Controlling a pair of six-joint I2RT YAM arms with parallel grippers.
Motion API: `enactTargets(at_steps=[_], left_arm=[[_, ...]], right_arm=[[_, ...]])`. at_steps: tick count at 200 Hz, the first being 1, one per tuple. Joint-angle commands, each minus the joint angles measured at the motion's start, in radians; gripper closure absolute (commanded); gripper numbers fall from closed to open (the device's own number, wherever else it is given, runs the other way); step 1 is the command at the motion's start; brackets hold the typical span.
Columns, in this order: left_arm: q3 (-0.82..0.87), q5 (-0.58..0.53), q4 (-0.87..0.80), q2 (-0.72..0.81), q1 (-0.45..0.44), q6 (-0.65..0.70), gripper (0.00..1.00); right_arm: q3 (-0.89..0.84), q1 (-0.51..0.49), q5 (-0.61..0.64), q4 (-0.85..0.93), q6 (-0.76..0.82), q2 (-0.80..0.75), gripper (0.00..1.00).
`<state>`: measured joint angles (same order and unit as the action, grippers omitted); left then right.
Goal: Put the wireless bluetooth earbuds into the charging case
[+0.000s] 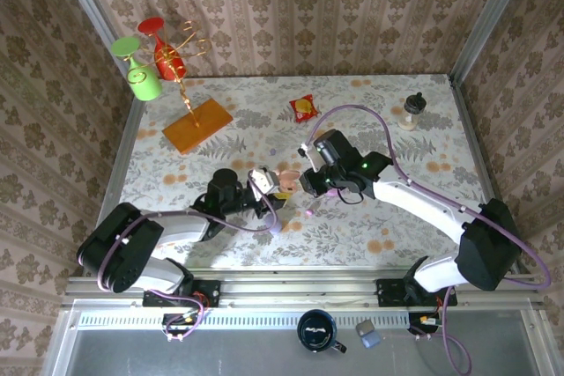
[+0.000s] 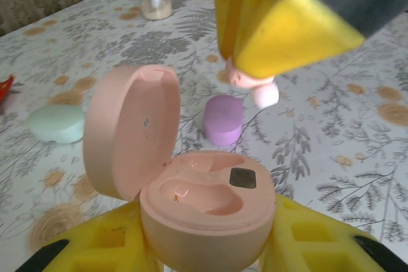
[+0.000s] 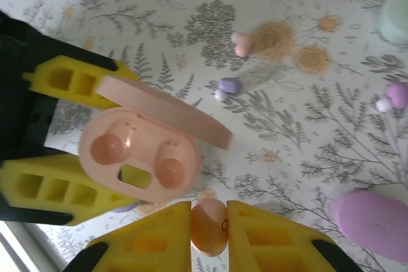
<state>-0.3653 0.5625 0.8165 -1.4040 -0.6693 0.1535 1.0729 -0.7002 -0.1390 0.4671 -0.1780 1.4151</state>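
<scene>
left gripper (image 2: 207,256) clamps tight around the open pink charging case (image 3: 137,148), both wells empty; right gripper (image 3: 209,211) pinches a pink earbud (image 2: 248,81) over it. nothing seated yet, other earbuds (image 3: 229,85) lie loose on the table (image 3: 306,132).

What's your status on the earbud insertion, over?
Left claw shut on open pink charging case. Right claw shut on pink earbud, not yet seated. Nothing between them.

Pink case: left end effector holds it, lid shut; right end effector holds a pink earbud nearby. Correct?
No, the lid is open, hinged up off the pink case, clear in the left wrist view. The rest stands: left end effector holds the case, right end effector holds a pink earbud nearby.
</scene>
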Motion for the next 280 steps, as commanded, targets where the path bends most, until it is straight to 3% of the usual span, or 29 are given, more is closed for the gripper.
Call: enactTargets(at_steps=[1, 280], left_arm=[[-0.030, 0.109, 0.041, -0.006, -0.011, -0.013, 0.78], [-0.038, 0.105, 0.136, -0.019, -0.004, -0.146, 0.79]], right_arm=[[0.006, -0.005, -0.062, -0.017, 0.046, 0.005, 0.81], [-0.026, -0.028, -0.124, -0.088, 0.045, 0.021, 0.82]])
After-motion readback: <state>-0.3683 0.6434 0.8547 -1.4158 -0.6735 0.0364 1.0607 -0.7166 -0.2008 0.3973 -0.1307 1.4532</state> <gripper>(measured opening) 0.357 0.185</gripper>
